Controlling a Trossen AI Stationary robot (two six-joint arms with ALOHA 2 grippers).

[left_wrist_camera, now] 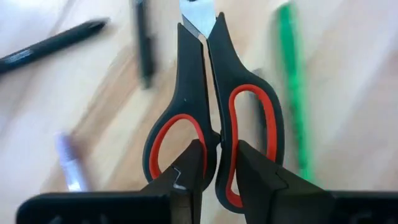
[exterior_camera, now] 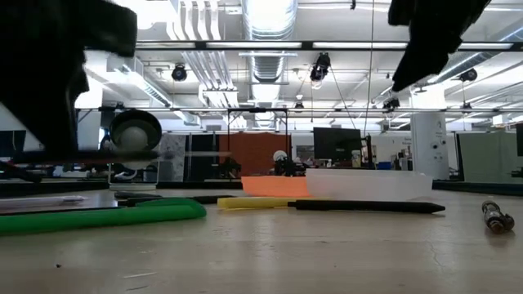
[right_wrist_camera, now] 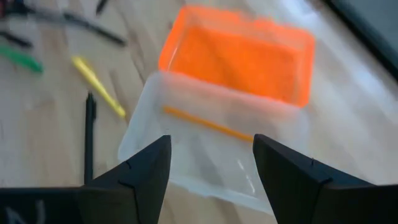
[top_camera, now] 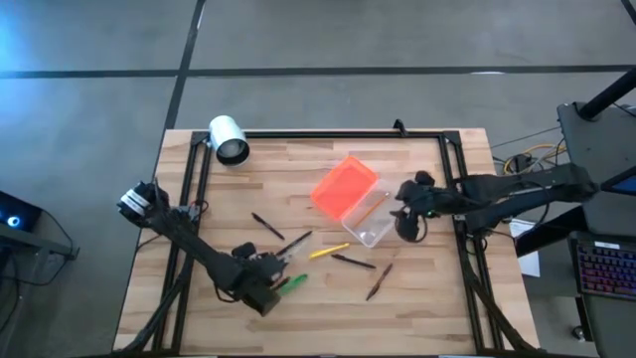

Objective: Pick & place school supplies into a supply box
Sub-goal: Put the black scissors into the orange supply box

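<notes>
The left hand (left_wrist_camera: 217, 165) is clamped on the scissors (left_wrist_camera: 211, 106) by their red-and-black handles, well apart from the supply box (top_camera: 360, 204), above which the right hand (right_wrist_camera: 211, 168) hangs with fingers apart.

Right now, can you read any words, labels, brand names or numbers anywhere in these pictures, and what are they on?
None can be read.
The scissors in the left gripper show no print.
The supply box below the open right gripper is unmarked.
The pens, such as the green marker, show no legible text.
Monitors and signs in the room behind are too small to read.
</notes>
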